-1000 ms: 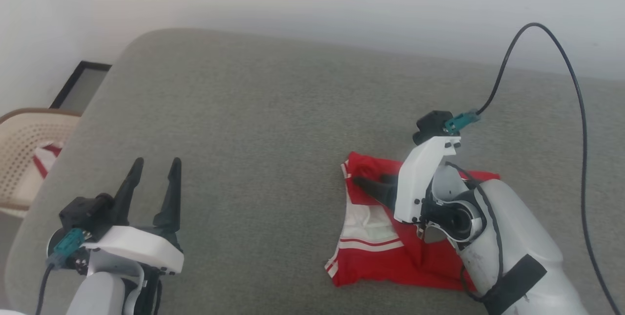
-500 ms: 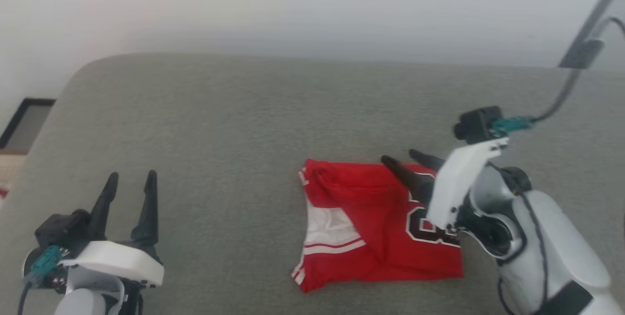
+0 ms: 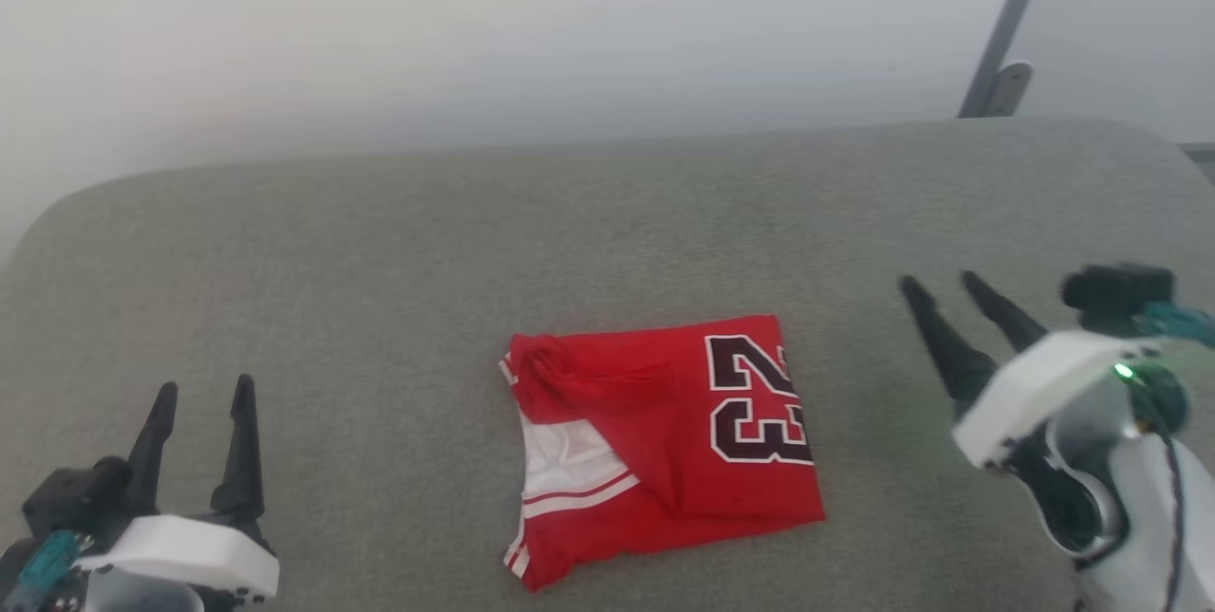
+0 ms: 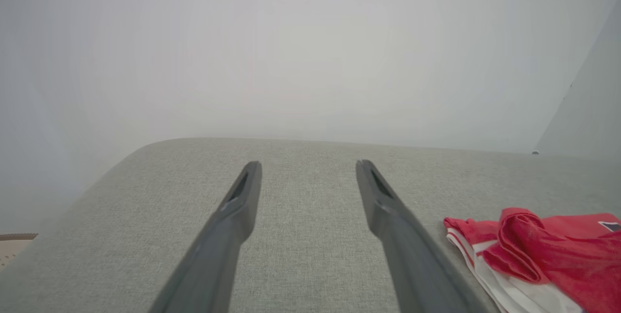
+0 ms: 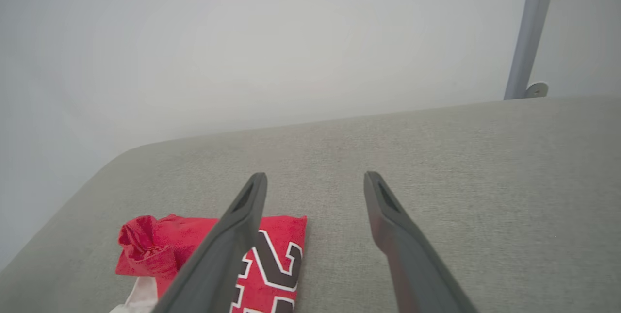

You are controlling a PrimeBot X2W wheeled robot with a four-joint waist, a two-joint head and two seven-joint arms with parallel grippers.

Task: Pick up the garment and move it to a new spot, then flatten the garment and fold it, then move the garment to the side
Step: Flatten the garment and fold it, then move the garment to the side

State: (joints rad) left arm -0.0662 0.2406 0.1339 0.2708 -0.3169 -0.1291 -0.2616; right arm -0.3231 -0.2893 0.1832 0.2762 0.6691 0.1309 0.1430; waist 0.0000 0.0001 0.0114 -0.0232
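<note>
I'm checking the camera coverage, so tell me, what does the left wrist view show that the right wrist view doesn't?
Left wrist view: the open left gripper and the red-striped white trim. Right wrist view: the open right gripper, much of the dark numerals, and a grey pole at the upper right. Shared: the folded red garment with its bunched edge, the grey cushion it lies on, and the pale wall.

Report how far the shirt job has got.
Done: the garment lies folded on the grey cushion, number 23 up. In hand: nothing; the left gripper and right gripper stand open, clear of it. Left: perhaps moving it aside, though one corner looks bunched.
</note>
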